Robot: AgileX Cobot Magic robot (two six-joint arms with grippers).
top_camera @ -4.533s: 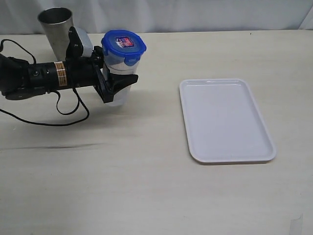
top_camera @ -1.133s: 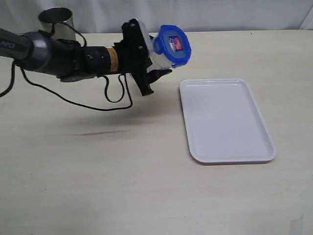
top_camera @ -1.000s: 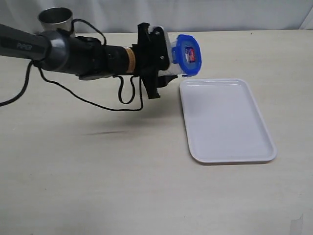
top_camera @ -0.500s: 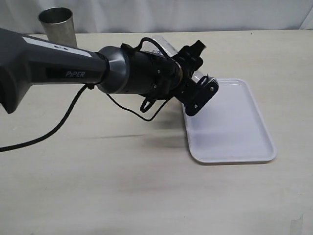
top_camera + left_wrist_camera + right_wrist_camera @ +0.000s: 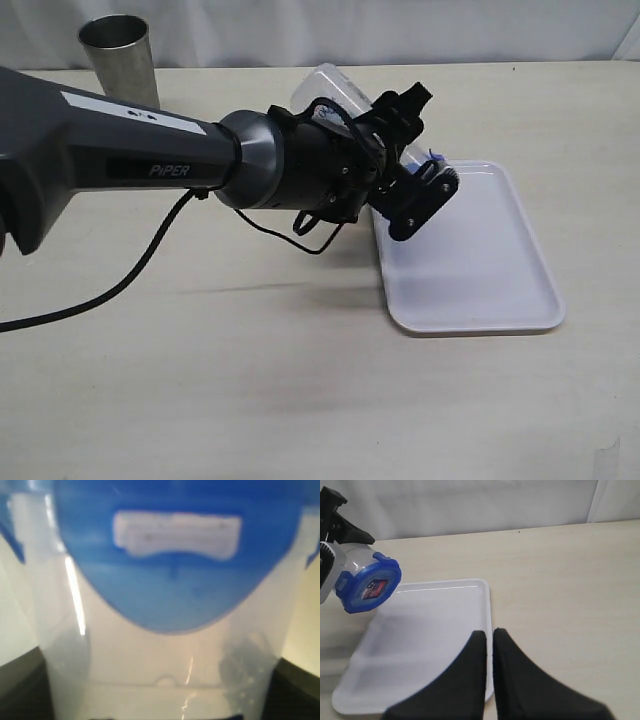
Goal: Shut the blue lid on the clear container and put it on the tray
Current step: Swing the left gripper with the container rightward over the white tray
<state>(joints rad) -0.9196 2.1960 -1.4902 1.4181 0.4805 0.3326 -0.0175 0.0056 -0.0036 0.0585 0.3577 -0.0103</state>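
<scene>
Grips the tall clear plastic container (image 5: 330, 85) across its body with the left fingers (image 5: 420, 197), clamped on both sides. Carries it in the air at the corner of the flat white rectangular tray (image 5: 480, 260) nearest the left arm, not yet set down. Wears the round blue snap-flap lid (image 5: 369, 587), seated on the mouth.

Lies tipped well off upright, with the long axis slanting, lid end toward the tray and base pointing back and up, away from it. Calls, by this reading, for swinging that axis to vertical, base down, over bare tray before letting go; otherwise risks a topple or a roll across the tabletop (image 5: 300, 400). Falls to the left arm as the nearer one. Leaves the right fingers (image 5: 465, 680) pressed together, empty, facing the tray.

Hides nearly all of the lid behind the arm in the exterior view. Shows its sticker face plainly in the right wrist view. Fills the left wrist view with blurred lid and clear wall, no tray.
</scene>
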